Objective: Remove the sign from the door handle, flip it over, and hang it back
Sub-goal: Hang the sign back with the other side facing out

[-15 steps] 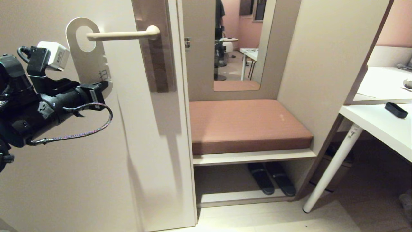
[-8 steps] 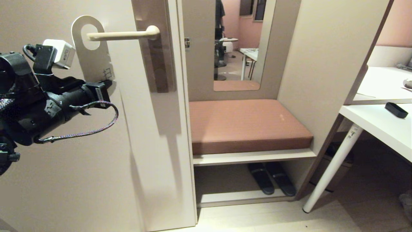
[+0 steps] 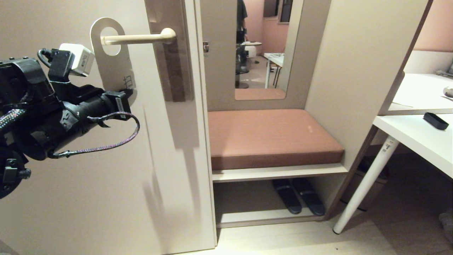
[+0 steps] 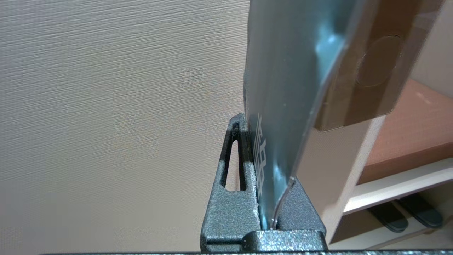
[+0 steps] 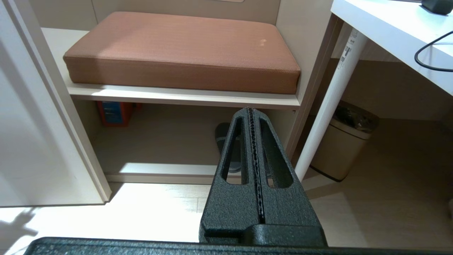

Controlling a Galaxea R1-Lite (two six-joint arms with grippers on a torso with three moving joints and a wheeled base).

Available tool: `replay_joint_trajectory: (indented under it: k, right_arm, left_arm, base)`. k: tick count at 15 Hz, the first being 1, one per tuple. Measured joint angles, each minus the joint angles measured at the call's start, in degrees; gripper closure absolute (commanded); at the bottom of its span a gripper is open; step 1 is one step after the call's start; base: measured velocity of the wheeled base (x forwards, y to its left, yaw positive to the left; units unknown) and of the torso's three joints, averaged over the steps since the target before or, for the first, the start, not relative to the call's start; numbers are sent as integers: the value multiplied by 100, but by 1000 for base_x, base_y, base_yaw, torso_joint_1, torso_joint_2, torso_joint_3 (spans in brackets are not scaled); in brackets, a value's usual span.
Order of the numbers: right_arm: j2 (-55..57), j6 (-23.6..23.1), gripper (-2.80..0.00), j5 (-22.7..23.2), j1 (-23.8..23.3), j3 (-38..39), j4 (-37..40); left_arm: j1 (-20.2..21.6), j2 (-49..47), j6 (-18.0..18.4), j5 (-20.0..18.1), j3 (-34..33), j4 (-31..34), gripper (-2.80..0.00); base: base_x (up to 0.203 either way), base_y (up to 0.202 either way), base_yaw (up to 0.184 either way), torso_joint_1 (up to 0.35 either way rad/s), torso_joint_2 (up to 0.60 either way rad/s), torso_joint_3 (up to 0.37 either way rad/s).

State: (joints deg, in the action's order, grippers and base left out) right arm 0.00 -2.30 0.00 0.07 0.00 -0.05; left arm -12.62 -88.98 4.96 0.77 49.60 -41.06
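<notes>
Head view: left hand (image 3: 124,96) level (pinching sign (image 3: 115,60)).

Head view wide, wrist views close — shared cushion (image 3: 272,136)

Little here can be read. The sign (image 3: 114,60) hanging on the door handle (image 3: 138,37) carries a small dark printed mark near its lower end, too small to make out from the head view. In the left wrist view the sign's blue side (image 4: 283,106) shows white printed characters seen edge-on, not legible. A white label on the desk leg (image 3: 388,144) is unreadable too.
</notes>
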Motion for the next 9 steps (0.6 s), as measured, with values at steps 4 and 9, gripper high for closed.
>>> replay_joint_trajectory:
  k: [4, 9]
  right_arm:
    - [0, 2, 0, 0, 0, 0, -2]
    - [0, 2, 0, 0, 0, 0, -2]
  left_arm:
    - [-140, -32, 41, 0, 17, 1, 0]
    - [-321, -220, 148, 9, 287, -1, 0]
  base:
    - [0, 0, 0, 0, 0, 0]
    - [0, 0, 0, 0, 0, 0]
